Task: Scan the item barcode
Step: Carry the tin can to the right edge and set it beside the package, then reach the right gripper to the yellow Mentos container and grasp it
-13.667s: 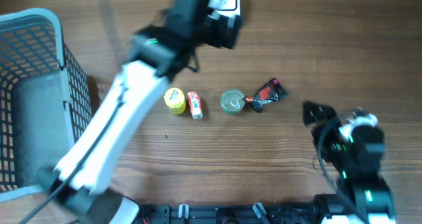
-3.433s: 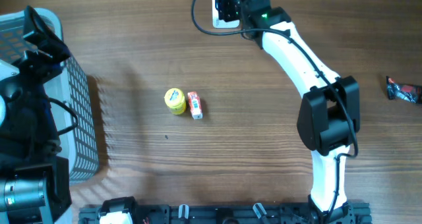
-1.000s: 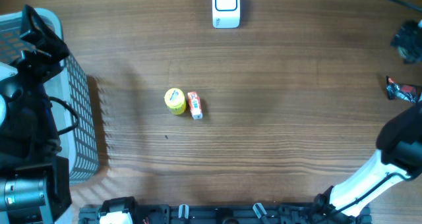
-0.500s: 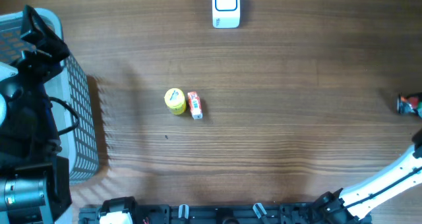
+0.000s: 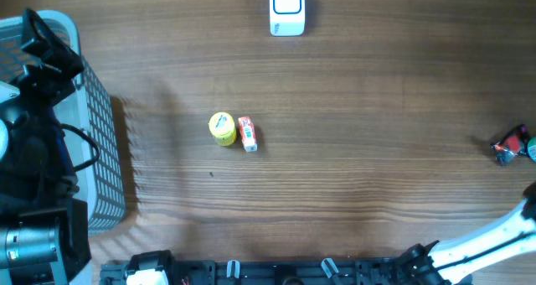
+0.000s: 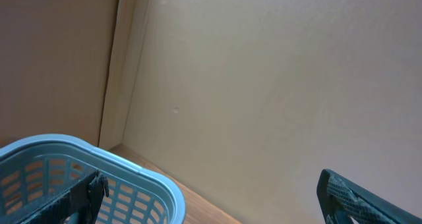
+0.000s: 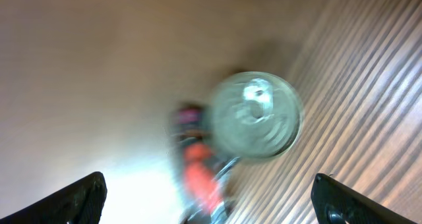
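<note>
Sitting at far left: a light blue plastic mesh basket (image 5: 100, 134) stands on the left edge of the brown wooden table (image 5: 360, 92). Its rounded rim also shows low in the left wrist view.
Arm over the basket: the left end effector (image 6: 211, 194) is raised above the basket, and its camera faces a plain beige wall. Its two dark fingers stand wide apart with nothing between them.
Left of centre: a small round yellow container (image 5: 222, 127) and a small red and white carton (image 5: 247, 133) lie side by side on the table, the carton on the right. Whether they touch cannot be told.
Far edge, centre: a white rectangular barcode scanner (image 5: 287, 8) sits alone, well apart from the two small items.
Right edge: a crumpled dark and red wrapper (image 5: 507, 147) lies on the table. The round silver tin can (image 7: 256, 115) is just beside it on its right, and only a sliver of it shows at the frame edge in the overhead view.
Arm at right: the right end effector (image 7: 208, 197) hangs above the can, looking down on its lid in a blurred picture. Its fingers are spread wide, and the can lies on the table below them, clear of both and not gripped.
Lower right corner: a white link of the right arm (image 5: 490, 235) slants from the near edge towards the right edge.
</note>
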`<action>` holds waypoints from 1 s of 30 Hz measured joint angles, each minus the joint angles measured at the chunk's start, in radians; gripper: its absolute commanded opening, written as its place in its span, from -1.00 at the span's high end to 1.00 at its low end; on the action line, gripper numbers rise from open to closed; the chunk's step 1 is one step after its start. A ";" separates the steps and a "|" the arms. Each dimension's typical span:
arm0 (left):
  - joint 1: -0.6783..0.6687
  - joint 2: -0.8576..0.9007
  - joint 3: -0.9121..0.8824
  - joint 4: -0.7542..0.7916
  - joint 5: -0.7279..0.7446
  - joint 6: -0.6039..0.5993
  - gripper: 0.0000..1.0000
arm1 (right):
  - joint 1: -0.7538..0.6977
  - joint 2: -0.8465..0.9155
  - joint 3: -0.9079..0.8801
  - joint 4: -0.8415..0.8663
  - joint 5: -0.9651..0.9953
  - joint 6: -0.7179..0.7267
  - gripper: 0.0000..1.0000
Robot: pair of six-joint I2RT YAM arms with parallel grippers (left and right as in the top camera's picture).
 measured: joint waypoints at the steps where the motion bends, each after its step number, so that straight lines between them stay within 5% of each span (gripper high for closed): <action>1: 0.000 0.000 0.000 0.002 0.000 0.000 -1.00 | 0.017 -0.084 0.001 -0.006 -0.032 0.000 -1.00; 5: 0.000 0.000 0.000 0.016 0.000 0.000 -1.00 | 0.394 -0.401 0.017 -0.108 -0.124 -0.012 -1.00; 9: 0.000 0.000 -0.001 0.023 0.000 0.000 -1.00 | 1.018 -0.386 0.006 -0.179 -0.086 -0.045 -1.00; 13: 0.000 0.000 -0.001 0.023 0.000 0.000 -1.00 | 1.309 -0.253 -0.002 -0.227 -0.068 -0.221 -1.00; 19: 0.000 0.000 -0.001 0.026 0.000 0.000 -1.00 | 1.415 -0.017 -0.012 -0.251 -0.046 -0.541 -0.96; 21: 0.000 0.000 -0.001 0.026 0.000 0.000 -1.00 | 1.414 0.024 -0.013 -0.280 -0.076 -0.656 -0.72; 24: 0.000 0.000 -0.001 0.025 0.000 0.000 -1.00 | 1.415 0.028 -0.014 -0.290 -0.208 -0.881 -0.80; 26: 0.000 0.001 -0.001 0.026 0.000 0.000 -1.00 | 1.415 0.028 -0.016 -0.198 -0.257 -0.981 -0.99; 30: 0.000 0.020 -0.001 0.026 -0.003 0.000 -1.00 | 1.415 0.028 -0.017 0.060 -0.293 -1.115 -1.00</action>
